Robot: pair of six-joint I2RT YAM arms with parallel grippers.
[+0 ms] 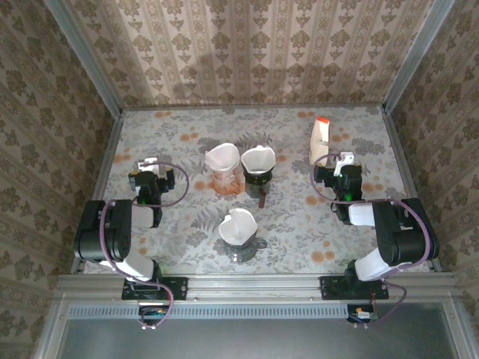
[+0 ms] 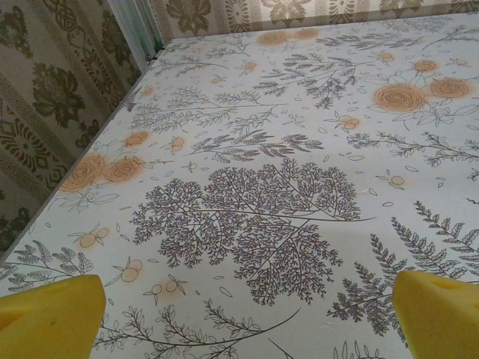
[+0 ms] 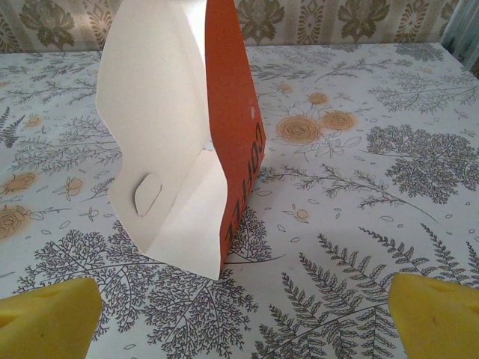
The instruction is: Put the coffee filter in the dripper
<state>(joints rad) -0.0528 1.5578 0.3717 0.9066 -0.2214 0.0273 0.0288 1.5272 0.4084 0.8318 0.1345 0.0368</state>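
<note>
Filter (image 1: 237,226) sits in near dripper (image 1: 248,244); left claw (image 2: 239,321) wide open, empty, over tablecloth (image 2: 247,112); right claw (image 3: 239,321) wide open, empty (carton (image 3: 165,134) at its 11 o'clock).

Both arms are folded, elbows drawn back near their bases, wrists pointing toward the far side. The left gripper (image 1: 147,164) has its jaws spread wide, yellow fingertips (image 2: 52,318) well apart and empty between them; the right gripper (image 1: 345,161) is spread just as wide.
</note>
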